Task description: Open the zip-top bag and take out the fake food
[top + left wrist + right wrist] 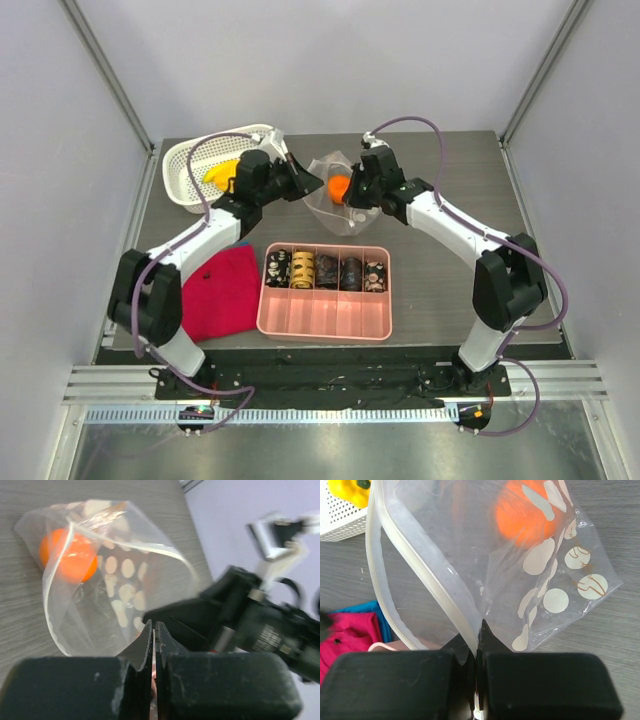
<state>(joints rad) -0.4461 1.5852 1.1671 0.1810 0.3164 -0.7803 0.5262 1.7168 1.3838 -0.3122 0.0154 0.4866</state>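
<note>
Nearest us, the pink tray (325, 322) carries a row of five dark patterned cylinders (326, 270) in its far compartments, with a red cloth (222, 292) just beside it on the left. Beyond, both arms meet over mid-table. The left gripper (153, 630) is shut and empty just off the zip-top bag (340, 215), and the right gripper is pinched tight on one lip of the bag, which is held with its mouth parted. One orange piece (527, 515) sits inside (nothing else that we can make out). We judge the opening step nearly done. Next, the mouth needs spreading wider, then one gripper must reach in. Farthest back, the white basket (190, 170) holds a yellow bell pepper (218, 175).
</note>
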